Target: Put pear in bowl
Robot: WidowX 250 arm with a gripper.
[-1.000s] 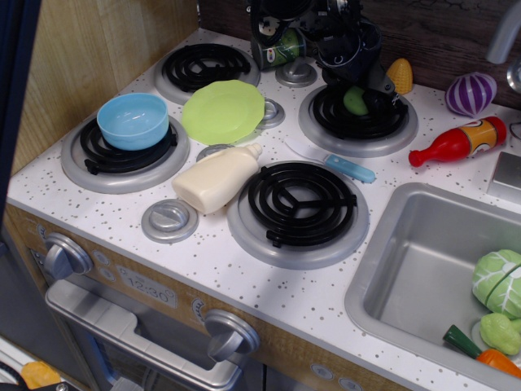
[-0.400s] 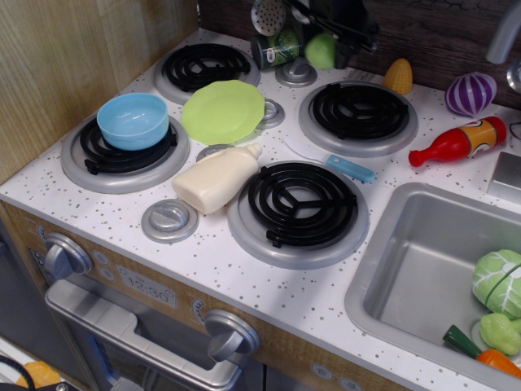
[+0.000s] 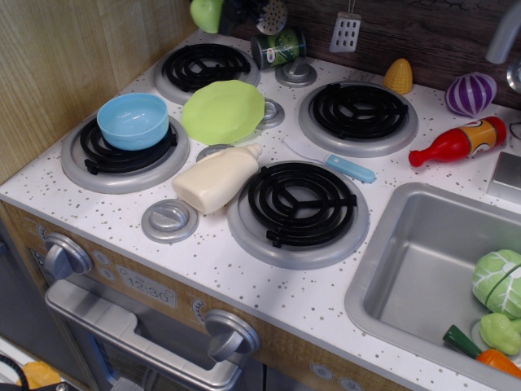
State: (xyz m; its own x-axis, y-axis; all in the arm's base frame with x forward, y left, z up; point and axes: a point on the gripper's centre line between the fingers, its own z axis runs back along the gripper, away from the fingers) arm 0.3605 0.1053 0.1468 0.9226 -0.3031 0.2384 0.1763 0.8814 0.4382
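The pear, small, smooth and light green, hangs at the top edge of the view, high above the back left burner. My gripper is shut on it from the right; only its dark tips show, the rest is out of frame. The light-blue bowl stands upright and empty on the front left burner, well below and in front of the pear.
A lime-green plate lies right of the bowl, a cream bottle in front of it. A green can, yellow corn, a purple onion, a red bottle and a blue utensil are nearby. The sink holds a cabbage.
My gripper lifted the pear off the back right burner and carried it up and to the left, to above the back left burner. Nothing else moved.
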